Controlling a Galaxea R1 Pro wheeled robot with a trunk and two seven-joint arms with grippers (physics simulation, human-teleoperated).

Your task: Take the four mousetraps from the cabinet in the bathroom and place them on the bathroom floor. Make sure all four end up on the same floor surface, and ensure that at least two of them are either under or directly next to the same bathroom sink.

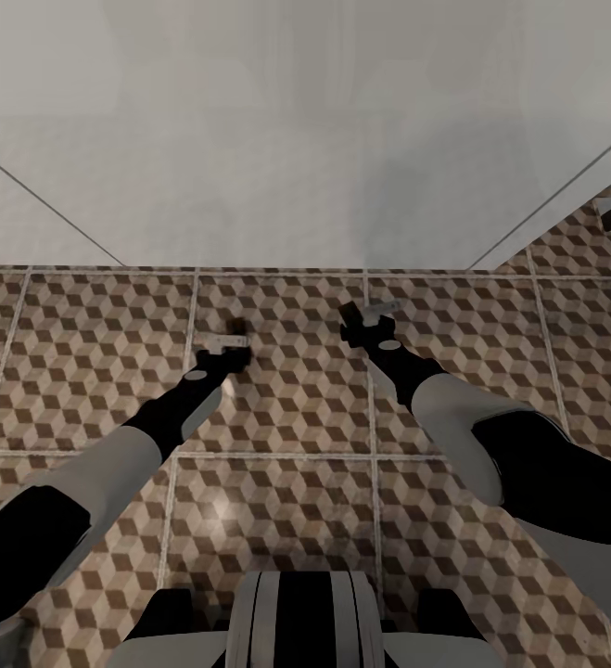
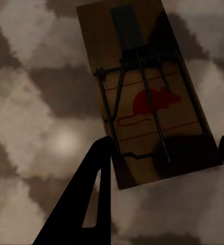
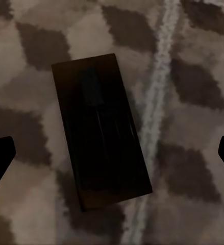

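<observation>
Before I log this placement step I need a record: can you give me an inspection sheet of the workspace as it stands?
Surface: cube-pattern bathroom floor, pale grout lines.
Job's things: one mousetrap lying flat between the left fingers, red mouse print up; a second mousetrap flat on the tiles below the right gripper, in shadow, beside a grout line.
Clutter: nothing seen.
Grippers: left gripper low over the floor, fingers apart; right gripper open, clear of its trap.
Cables: nothing seen.
Surroundings: plain white surface ahead.
</observation>
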